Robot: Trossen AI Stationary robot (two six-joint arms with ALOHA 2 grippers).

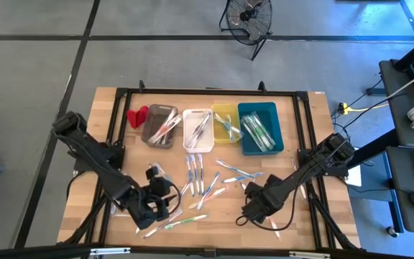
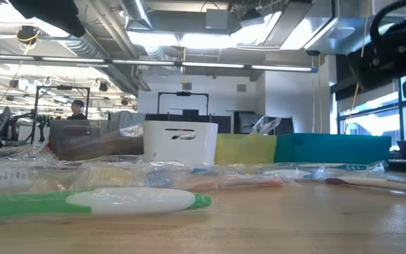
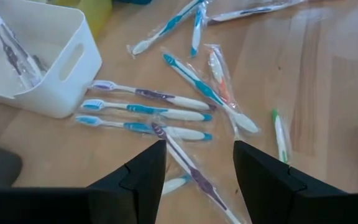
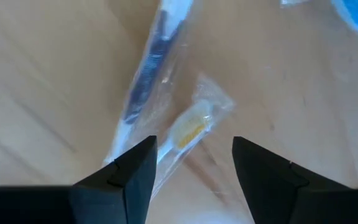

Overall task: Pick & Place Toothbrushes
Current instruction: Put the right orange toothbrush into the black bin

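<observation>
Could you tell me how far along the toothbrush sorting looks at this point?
Partly done. The grey bin, white bin, yellow bin and teal bin each already hold wrapped toothbrushes. In hand: nothing gripped; the right gripper is open low over a yellow-headed toothbrush, and the left gripper is open above a purple toothbrush. Left: many loose toothbrushes still lie on the table.

Your left arm reaches in from the desk's left edge with its hand (image 1: 157, 200) raised over the front left and its fingers (image 3: 143, 175) spread, while your right hand (image 1: 254, 206) hangs low at front right, fingers (image 4: 134, 172) parted and empty.
</observation>
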